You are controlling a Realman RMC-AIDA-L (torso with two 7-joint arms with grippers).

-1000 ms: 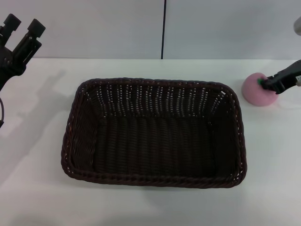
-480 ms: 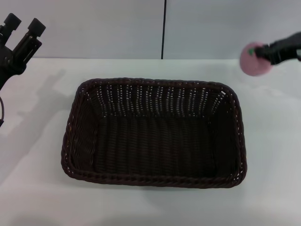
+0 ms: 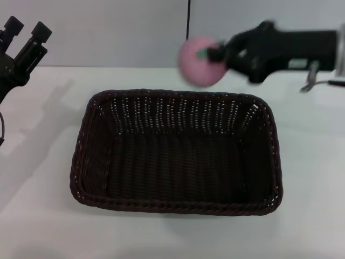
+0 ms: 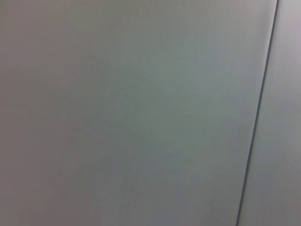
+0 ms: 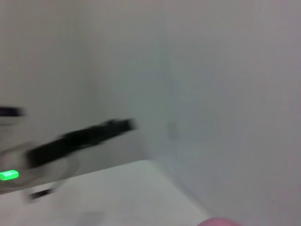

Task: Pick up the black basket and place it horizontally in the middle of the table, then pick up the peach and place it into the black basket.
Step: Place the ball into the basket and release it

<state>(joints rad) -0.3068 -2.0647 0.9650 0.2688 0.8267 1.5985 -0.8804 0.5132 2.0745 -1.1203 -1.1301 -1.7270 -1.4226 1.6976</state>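
Observation:
The black basket [image 3: 175, 152] lies lengthwise across the middle of the white table [image 3: 310, 183], open side up and empty. My right gripper [image 3: 217, 54] is shut on the pink peach [image 3: 198, 62] and holds it in the air above the basket's far rim. A sliver of the peach [image 5: 221, 222] shows in the right wrist view. My left gripper [image 3: 26, 32] is raised at the far left, away from the basket, fingers apart and empty. The left wrist view shows only the wall.
A pale grey wall [image 3: 108, 32] with a dark vertical seam [image 3: 188, 21] stands behind the table. White tabletop lies on both sides of the basket and in front of it.
My right gripper lifted the peach off the table at the far right and carried it left, to above the basket's far rim. The left arm and basket have not moved.

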